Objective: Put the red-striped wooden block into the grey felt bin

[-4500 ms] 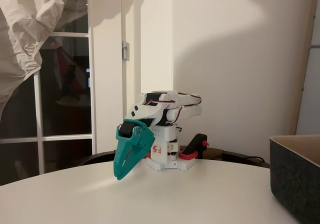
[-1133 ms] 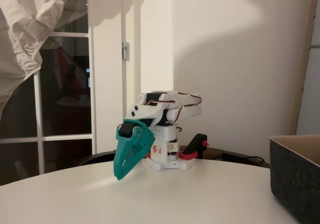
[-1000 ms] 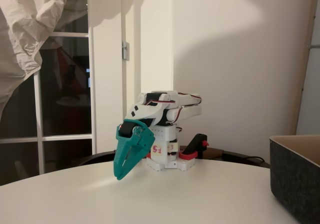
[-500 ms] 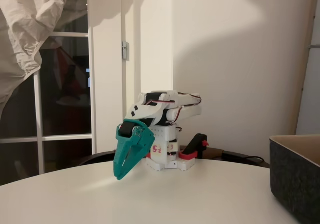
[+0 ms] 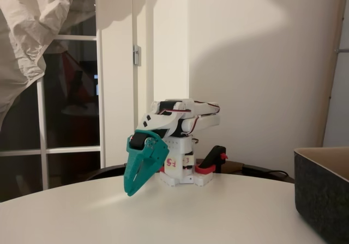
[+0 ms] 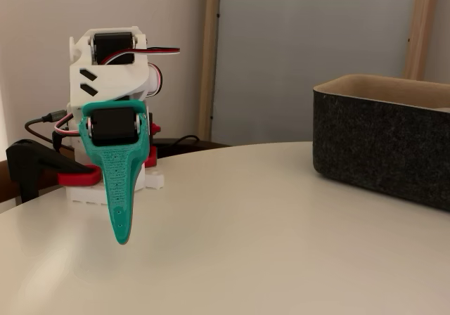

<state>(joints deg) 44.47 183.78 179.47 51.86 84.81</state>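
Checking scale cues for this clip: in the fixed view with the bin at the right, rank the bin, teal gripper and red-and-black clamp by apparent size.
1. Bin, largest, though cut off by the frame edge and nearer the camera.
2. Teal gripper, long and narrow.
3. Clamp, smallest as seen; it is partly hidden and farther back, so its true rank is unsure.

We are seeing a teal plastic end effector (image 6: pixel 121 236) with a finely dotted face, white plastic arm housings (image 5: pixel 180 113), a smooth, faintly glossy white table (image 6: pixel 267 245), and a coarse matt grey felt bin (image 6: pixel 383 146).
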